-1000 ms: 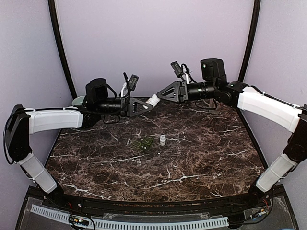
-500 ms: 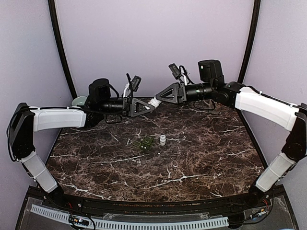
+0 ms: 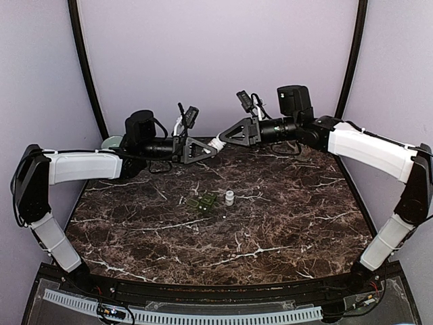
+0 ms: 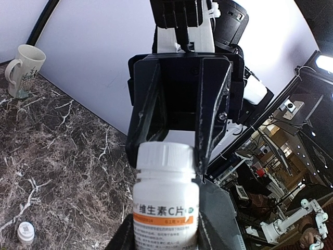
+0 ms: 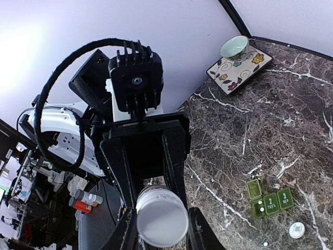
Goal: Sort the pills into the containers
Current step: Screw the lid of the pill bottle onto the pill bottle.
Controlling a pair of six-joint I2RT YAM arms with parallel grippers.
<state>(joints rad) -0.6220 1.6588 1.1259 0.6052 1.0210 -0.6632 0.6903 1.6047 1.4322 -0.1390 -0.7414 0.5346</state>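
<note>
A white pill bottle (image 4: 166, 203) with an orange label band hangs in the air over the back of the table, and my left gripper (image 4: 166, 232) is shut on its body. My right gripper (image 5: 161, 226) faces it head-on, its two fingers (image 4: 207, 136) pressed against either side of the ribbed white cap (image 5: 162, 219). From above, the two grippers meet at the bottle (image 3: 217, 143). A green pill organizer (image 3: 203, 202) lies on the marble mid-table with most of its lids shut. A small white vial (image 3: 229, 197) stands just right of it.
A patterned square dish holding a pale green bowl (image 5: 235, 47) sits at the table's back left corner. A cream mug (image 4: 21, 70) stands by the wall behind the right arm. A tiny white speck (image 5: 265, 243) lies near the organizer (image 5: 268, 200).
My right gripper's jaws have narrowed from about half open onto the bottle's cap, and that arm has edged a little left toward the left gripper. The left arm has barely moved.
</note>
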